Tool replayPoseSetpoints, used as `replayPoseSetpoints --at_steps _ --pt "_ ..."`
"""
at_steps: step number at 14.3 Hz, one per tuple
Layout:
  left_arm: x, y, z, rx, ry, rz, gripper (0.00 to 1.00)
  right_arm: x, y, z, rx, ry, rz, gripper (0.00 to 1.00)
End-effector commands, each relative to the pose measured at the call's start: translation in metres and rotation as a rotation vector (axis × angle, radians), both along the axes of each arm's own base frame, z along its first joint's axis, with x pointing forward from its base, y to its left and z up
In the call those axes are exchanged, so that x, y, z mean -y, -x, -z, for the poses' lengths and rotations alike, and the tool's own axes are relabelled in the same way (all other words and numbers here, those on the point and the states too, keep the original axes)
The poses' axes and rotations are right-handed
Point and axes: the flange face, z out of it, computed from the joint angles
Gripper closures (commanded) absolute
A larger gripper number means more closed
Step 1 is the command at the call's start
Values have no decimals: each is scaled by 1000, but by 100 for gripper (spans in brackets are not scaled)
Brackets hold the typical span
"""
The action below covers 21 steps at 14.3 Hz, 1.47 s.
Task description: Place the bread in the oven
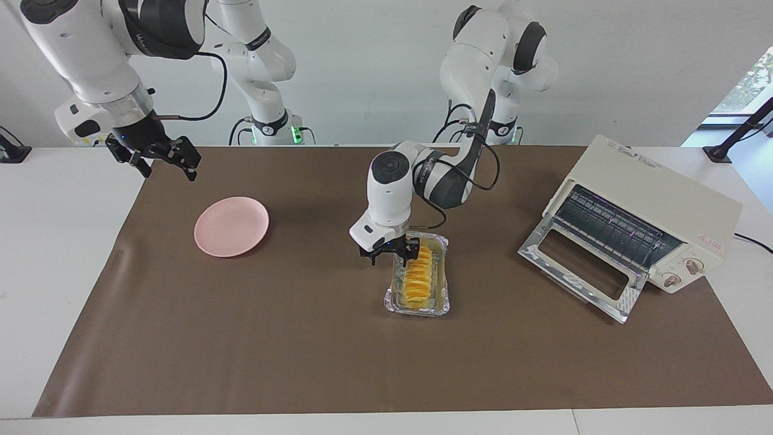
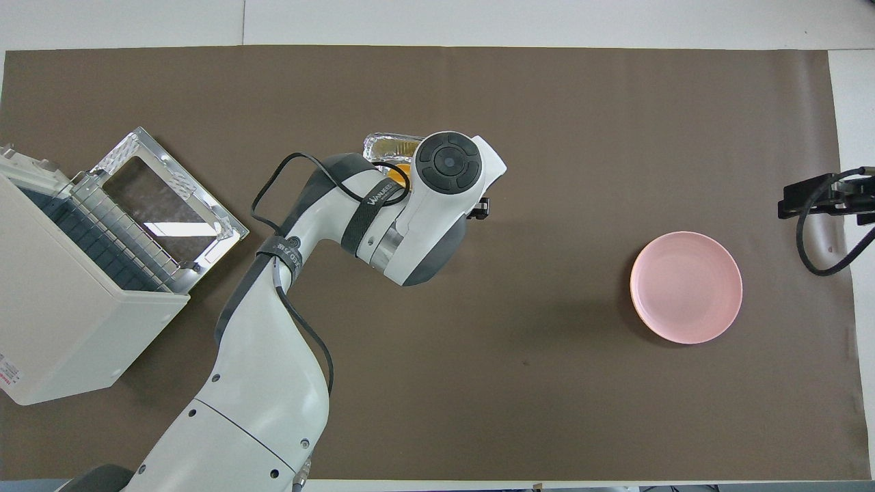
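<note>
The bread (image 1: 418, 275), a ridged golden-yellow loaf, lies in a silver foil tray (image 1: 416, 307) at the table's middle. My left gripper (image 1: 391, 257) is down at the tray's end nearer the robots, fingers apart, one finger against the loaf's side. In the overhead view the left arm's hand covers most of the tray (image 2: 383, 142), and only a bit of the bread (image 2: 399, 167) shows. The cream-white oven (image 1: 655, 202) stands at the left arm's end, with its glass door (image 1: 580, 266) folded down open and the wire rack showing. My right gripper (image 1: 158, 158) waits open, raised over the mat's edge.
A round pink plate (image 1: 231, 226) lies on the brown mat toward the right arm's end; it also shows in the overhead view (image 2: 685, 287). The oven (image 2: 68, 307) and its open door (image 2: 164, 198) take up the left arm's end of the mat.
</note>
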Motion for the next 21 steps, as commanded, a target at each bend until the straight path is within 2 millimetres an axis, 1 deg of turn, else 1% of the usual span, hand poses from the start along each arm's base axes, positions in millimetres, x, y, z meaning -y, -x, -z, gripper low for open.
replayPoseSetpoints --at_steps 1,2,3,4,5,6,9,11,12,14,16,17,18,19,20,21 --pt "0 13 7 13 -5 -14 22 0 8 -3 -8 16 -25 0" --pt "0 14 7 13 -5 -13 25 0 8 -3 -8 16 -25 0" --pt "0 14 7 9 -7 -28 33 -1 8 -2 -11 14 -26 0" --pt "0 15 6 5 -10 -67 56 0 9 -2 -14 14 -26 0" --pt "0 15 4 -2 -13 -89 89 0 10 -2 -18 14 -29 0" --pt "-1 17 3 -25 -25 -101 100 0 12 -1 -30 12 -54 0" --pt "-2 17 2 -35 -27 -115 100 0 11 -2 -29 9 -83 0" --pt "-3 16 -1 -41 -23 -195 100 -3 12 -1 -33 0 -86 0" --pt "-3 14 -9 -45 -30 -223 100 -3 12 -1 -36 -1 -86 0" --pt "-12 1 -37 -56 -46 -267 100 -4 13 -2 -34 0 -87 0" --pt "-32 -13 -63 -46 -57 -356 100 -5 14 -3 -37 -1 -88 0" --pt "-40 -15 -86 -28 -36 -384 100 -5 15 -4 -36 0 -87 0" --pt "-57 -22 -107 -25 -22 -416 100 -5 15 -4 -36 0 -87 0" --pt "-79 -28 -122 -36 -30 -447 100 -4 15 -4 -36 0 -85 0" --pt "-95 -31 -133 -44 -43 -470 100 -4 15 -4 -36 0 -85 0" --pt "-118 -39 -136 -54 -70 -537 100 -5 15 -4 -36 0 -87 0"
